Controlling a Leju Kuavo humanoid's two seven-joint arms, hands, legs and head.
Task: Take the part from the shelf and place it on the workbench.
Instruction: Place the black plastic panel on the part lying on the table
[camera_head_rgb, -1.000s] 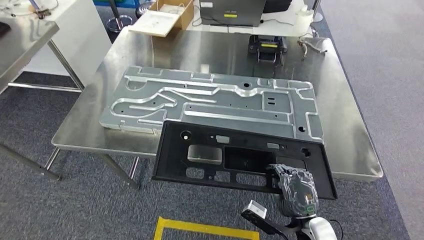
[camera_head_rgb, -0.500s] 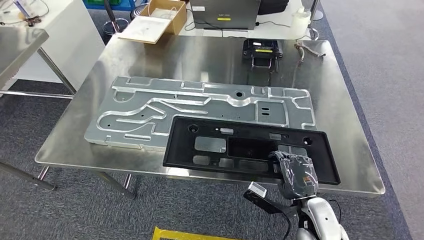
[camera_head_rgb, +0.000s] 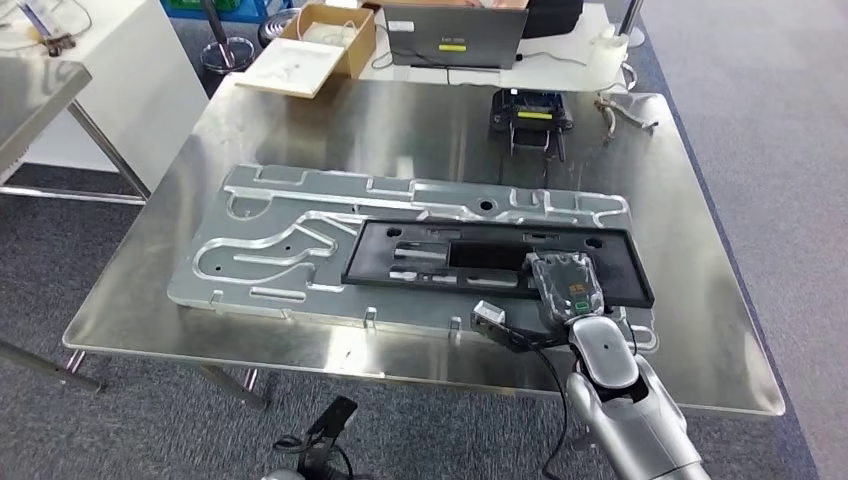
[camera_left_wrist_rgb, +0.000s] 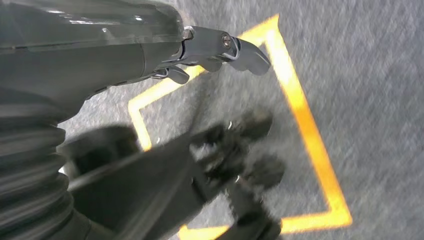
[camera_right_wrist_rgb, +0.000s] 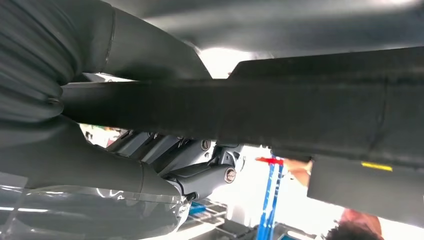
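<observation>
Part: the black part (camera_head_rgb: 480, 262), a long flat panel with cut-out windows, lies over the right portion of the grey machined plate (camera_head_rgb: 290, 245) on the steel worktop (camera_head_rgb: 420, 120); a second ago it hung at the worktop's near edge, half a second ago it overlapped only the plate's near side.
Part in the right wrist view: the part (camera_right_wrist_rgb: 300, 107) crosses the picture as a dark bar just beside the fingers (camera_right_wrist_rgb: 205, 170).
Right hand: the right hand (camera_head_rgb: 568, 288) grips the part at its near right edge, and it has moved forward over the worktop with the panel since the earlier frames.
Left hand: the left hand (camera_left_wrist_rgb: 220, 50) hangs low over grey carpet with yellow floor tape (camera_left_wrist_rgb: 300, 115), fingers curled in and nothing in them.
Camera: the whole scene has shifted against the earlier frames, and the worktop now sits lower and closer.
Far side of worktop: a small black device (camera_head_rgb: 530, 112) with a yellow label stands there, well apart from the plate; behind it a laptop (camera_head_rgb: 455, 35) and a cardboard box (camera_head_rgb: 320, 35) sit on another surface.
</observation>
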